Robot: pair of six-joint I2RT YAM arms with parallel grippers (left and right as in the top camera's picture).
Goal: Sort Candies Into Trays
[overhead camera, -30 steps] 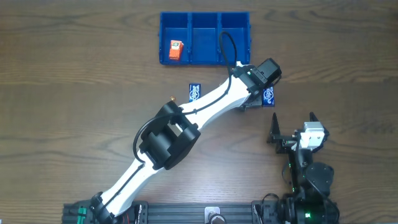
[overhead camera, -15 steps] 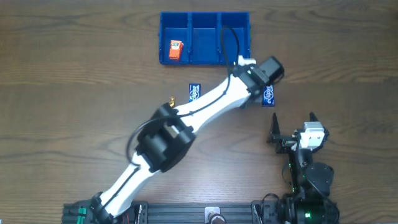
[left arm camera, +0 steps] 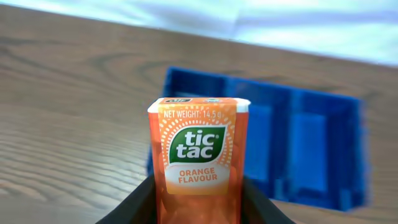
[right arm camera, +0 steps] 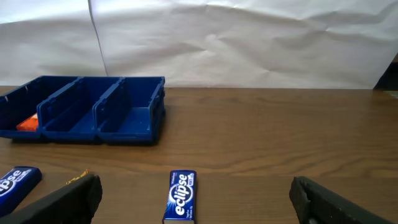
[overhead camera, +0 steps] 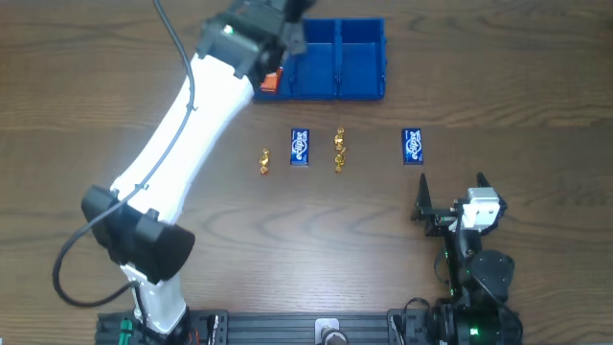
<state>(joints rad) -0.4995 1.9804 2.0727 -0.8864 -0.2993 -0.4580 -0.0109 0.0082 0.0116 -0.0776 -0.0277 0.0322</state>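
My left gripper is shut on an upright orange candy box, with the blue three-compartment tray behind it. From above, the left gripper is over the left end of the tray. Another orange box lies in the left compartment, also seen as an orange box in the tray. Two blue packs and gold candies lie in a row below the tray. My right gripper stands open near the right blue pack.
The left arm slants across the table's left half, from its base up to the tray. The tray's middle and right compartments look empty. Bare wood lies left of the arm and right of the tray. A white backdrop stands behind the table.
The left arm swung from beside the right blue pack over to the tray's left end, uncovering the middle gold candies. The right arm has not moved.
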